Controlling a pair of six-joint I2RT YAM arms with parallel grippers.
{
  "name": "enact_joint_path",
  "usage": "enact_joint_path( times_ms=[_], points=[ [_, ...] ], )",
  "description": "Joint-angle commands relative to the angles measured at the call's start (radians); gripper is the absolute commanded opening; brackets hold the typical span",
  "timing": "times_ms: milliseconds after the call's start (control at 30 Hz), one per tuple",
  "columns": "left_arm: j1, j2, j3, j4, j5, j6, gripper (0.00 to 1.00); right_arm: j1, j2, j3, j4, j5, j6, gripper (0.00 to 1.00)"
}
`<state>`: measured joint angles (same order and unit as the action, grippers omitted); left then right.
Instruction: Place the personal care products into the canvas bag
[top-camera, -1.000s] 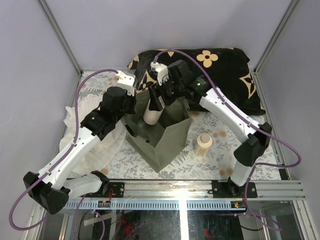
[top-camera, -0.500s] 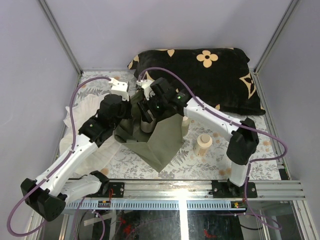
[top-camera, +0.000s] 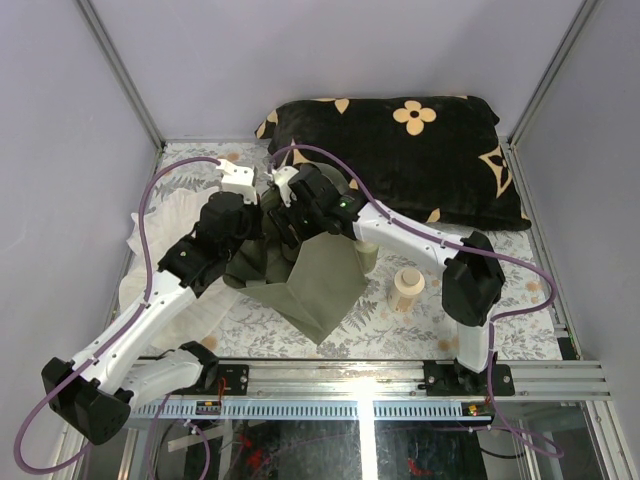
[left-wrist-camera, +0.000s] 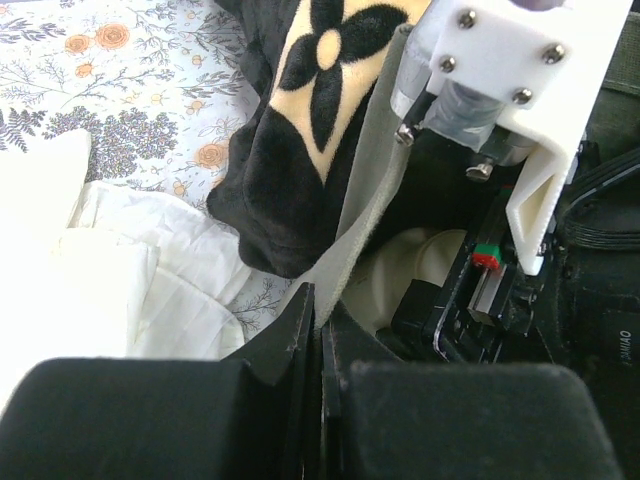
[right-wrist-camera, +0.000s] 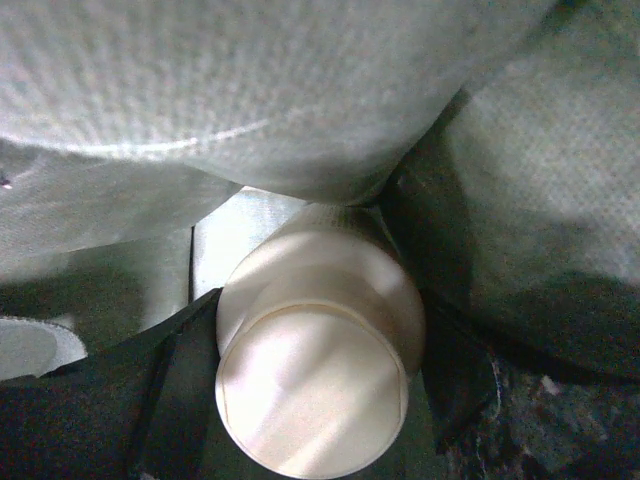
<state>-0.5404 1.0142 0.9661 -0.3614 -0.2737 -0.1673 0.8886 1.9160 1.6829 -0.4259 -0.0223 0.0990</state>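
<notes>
The right gripper (right-wrist-camera: 318, 305) clamps a bottle (right-wrist-camera: 315, 380) between its fingers. Both are down inside the bag (right-wrist-camera: 300, 100), with olive fabric close around them. Just to its left, the left gripper (left-wrist-camera: 318, 315) pinches the bag's rim, its jaws closed on the fabric strip. A second bottle (top-camera: 407, 288) stands upright on the table (top-camera: 440, 330), well off to the right gripper's right and nearer the arm bases. The cushion (top-camera: 440, 150) lies beyond both grippers.

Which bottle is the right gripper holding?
The bottle inside the bag, between the fingers of the right gripper. The upright bottle on the table, right of the bag, is free.
</notes>
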Motion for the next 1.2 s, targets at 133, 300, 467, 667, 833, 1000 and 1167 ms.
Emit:
enact_joint_path(
  times_ms=[133,300,467,667,833,1000,1167],
  points=[
    [0.003,-0.019,-0.006,0.063,-0.021,-0.031,0.00,-0.004,-0.047,0.057,0.017,0.066,-0.010,0.89],
    [0.003,-0.015,-0.001,0.061,-0.038,-0.033,0.00,-0.005,-0.105,0.116,-0.034,0.105,-0.006,1.00],
    [0.004,-0.007,0.016,0.050,-0.080,-0.035,0.00,-0.005,-0.205,0.096,-0.031,0.134,-0.001,0.99],
    [0.003,0.014,0.036,0.050,-0.061,-0.019,0.00,-0.005,-0.335,0.002,0.066,0.128,0.090,0.99],
    [0.003,0.020,0.048,0.047,-0.074,-0.003,0.00,-0.006,-0.381,0.047,-0.073,0.193,0.048,0.99],
    [0.006,0.017,0.078,-0.016,-0.143,0.033,0.00,-0.032,-0.478,-0.027,-0.178,0.407,0.122,0.99],
    [0.044,0.013,0.126,-0.155,-0.166,0.016,0.00,-0.189,-0.602,-0.223,-0.135,0.303,0.250,0.99]
  ],
)
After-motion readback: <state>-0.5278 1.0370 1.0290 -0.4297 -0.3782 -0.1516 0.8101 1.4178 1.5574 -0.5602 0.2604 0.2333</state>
